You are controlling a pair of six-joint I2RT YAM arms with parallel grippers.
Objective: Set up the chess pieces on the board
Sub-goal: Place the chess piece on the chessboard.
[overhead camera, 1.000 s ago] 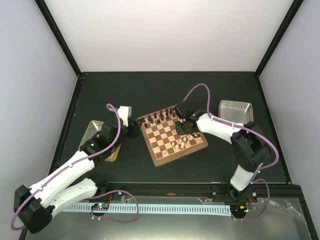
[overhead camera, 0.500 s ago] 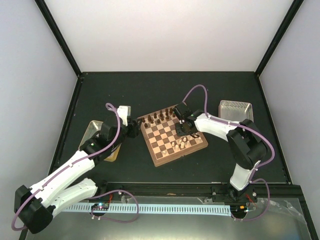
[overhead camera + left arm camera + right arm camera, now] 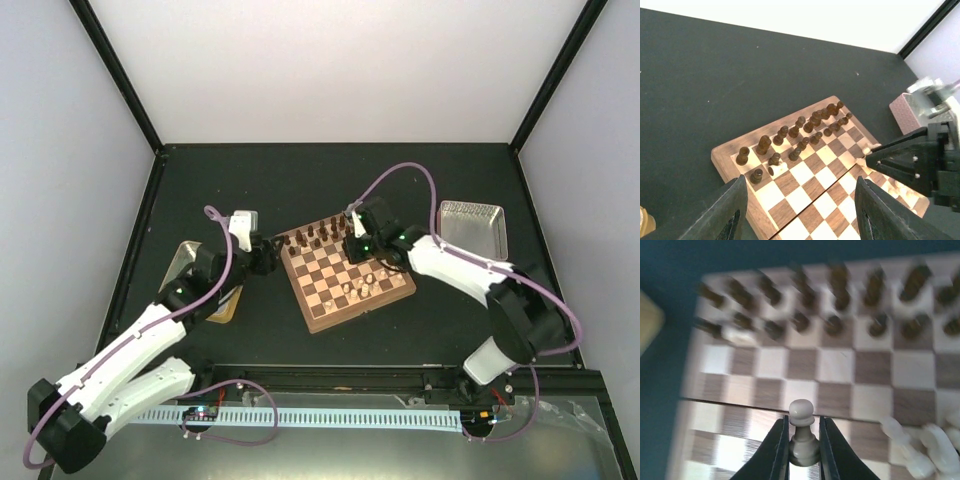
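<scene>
The board [image 3: 318, 320] lies turned at the table's middle; it also shows in the left wrist view [image 3: 722, 155] and the right wrist view [image 3: 805, 362]. My right gripper [image 3: 357, 247] is shut on a cream pawn [image 3: 802, 435], held upright just above the board's middle. Several cream chess pieces [image 3: 362, 288] cluster on the near right squares, and they show in the right wrist view [image 3: 920, 452]. My left gripper [image 3: 800, 215] is open and empty at the board's left corner [image 3: 265, 258].
A metal tray [image 3: 471, 225] stands to the right of the board. Another tray [image 3: 190, 262] lies left, partly under my left arm, with a yellowish object [image 3: 228, 305] at its near end. Dark chessmen fill the board's far rows.
My right gripper has moved up and to the left over the board, carrying the cream pawn, and its arm has stretched out. My left arm has shifted slightly.
</scene>
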